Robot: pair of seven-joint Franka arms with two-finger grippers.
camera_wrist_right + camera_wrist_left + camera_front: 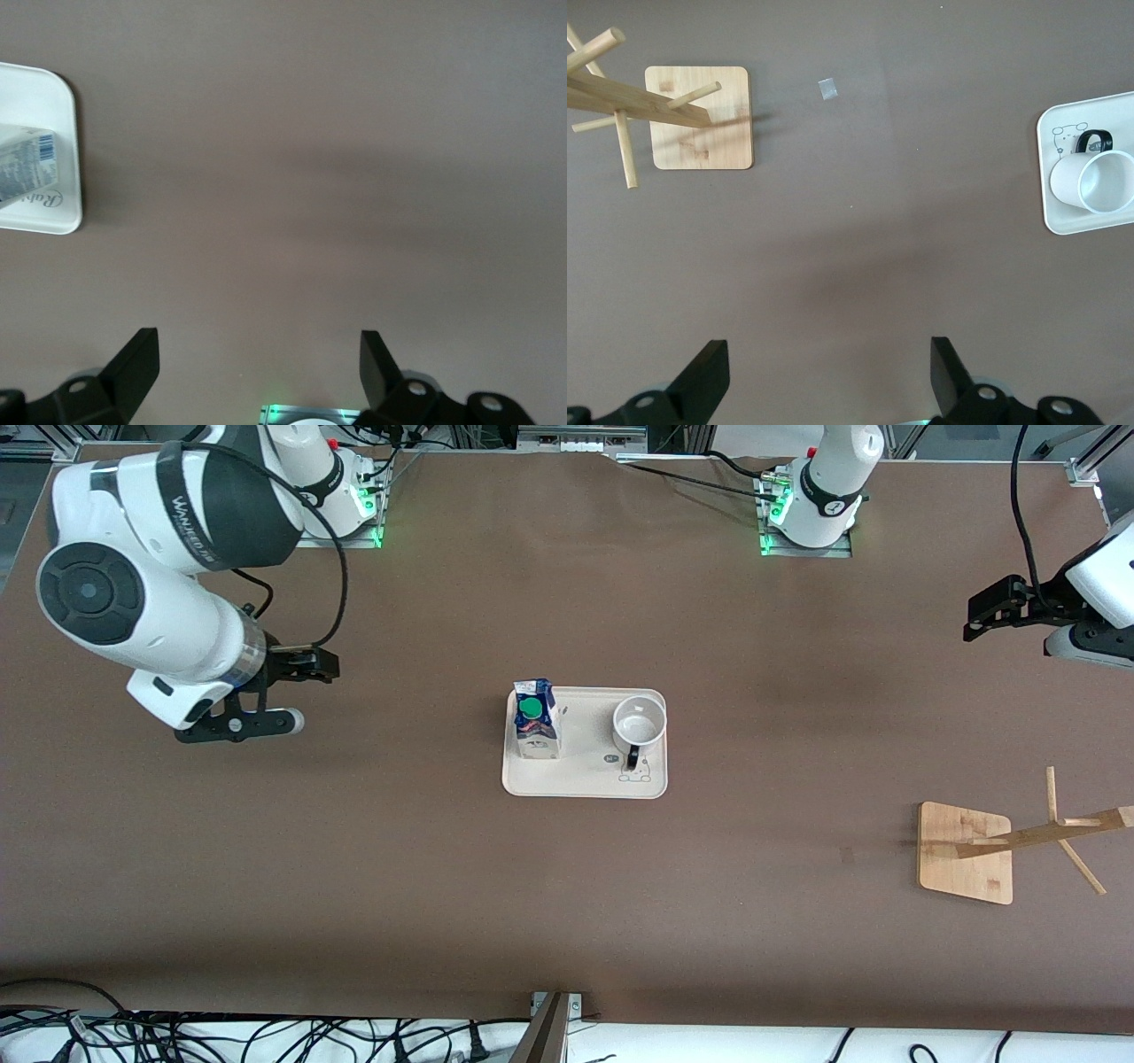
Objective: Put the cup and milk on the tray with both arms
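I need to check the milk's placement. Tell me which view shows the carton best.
The front view: the whole milk shows upright on the tray, green cap visible, beside the cup. The right wrist view catches only a printed corner of it; the left wrist view shows none.

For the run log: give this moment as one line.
cup, milk: on tray | left end effector: open, empty | right end effector: open, empty

brown table, bamboo rack, cables

Cup and milk on tray
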